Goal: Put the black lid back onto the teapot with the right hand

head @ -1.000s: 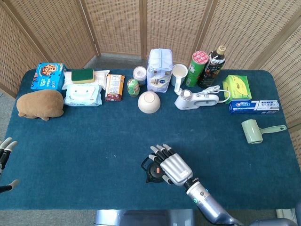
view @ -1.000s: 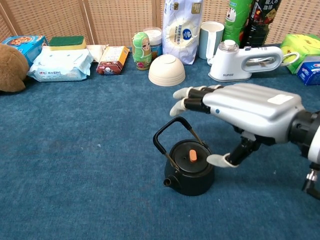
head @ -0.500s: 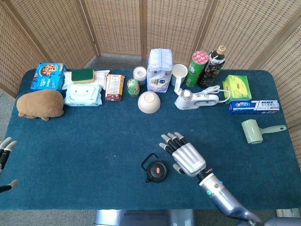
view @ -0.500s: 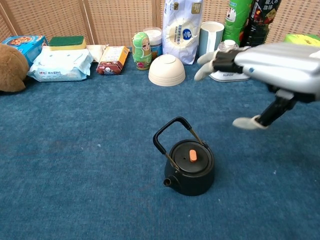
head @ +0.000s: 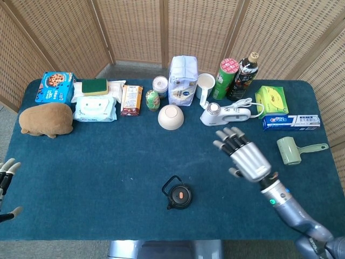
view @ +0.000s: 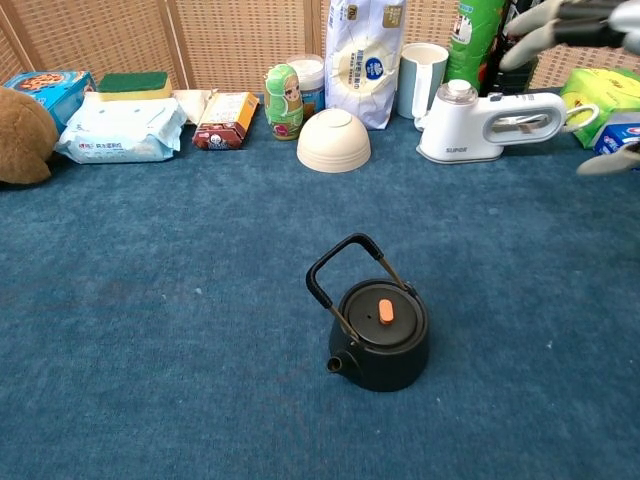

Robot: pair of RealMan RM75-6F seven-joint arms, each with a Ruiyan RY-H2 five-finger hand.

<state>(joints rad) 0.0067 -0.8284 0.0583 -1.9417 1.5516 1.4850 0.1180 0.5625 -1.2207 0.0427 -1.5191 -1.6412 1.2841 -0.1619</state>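
The black teapot [view: 380, 340] sits alone on the blue tablecloth [head: 108, 162], near the front edge, well apart from the row of goods at the back. Its black lid [view: 383, 312] is seated on top, orange knob [view: 385, 311] up, and the wire handle [view: 335, 275] stands tilted toward the left in the chest view. The short spout points to the front left.

The right hand [head: 245, 156] hangs above the cloth to the right of the teapot, well clear of it, fingers [head: 229, 139] spread and holding nothing. In the chest view only its fingertips [view: 540, 25] show at the top right corner, with the thumb tip poking in at the right edge.

The left hand [head: 6, 181] barely peeks in at the left edge of the head view; a few fingertips show apart with nothing in them.

Along the back: a brown plush toy [head: 46, 120], a blue cookie box [head: 55, 87], a wet-wipes pack [head: 94, 109] with a green sponge [head: 95, 86] behind it, a snack packet [head: 131, 100], a small green doll [view: 283, 101], an upturned cream bowl [view: 333, 141], a white-blue bag [view: 364, 60], a pale cup [view: 424, 78], a white handheld steamer [view: 490, 122], a green can [head: 227, 79], a dark bottle [head: 245, 76], a green tissue pack [head: 272, 100], a toothpaste box [head: 291, 122] and a green lint roller [head: 294, 150] far right.
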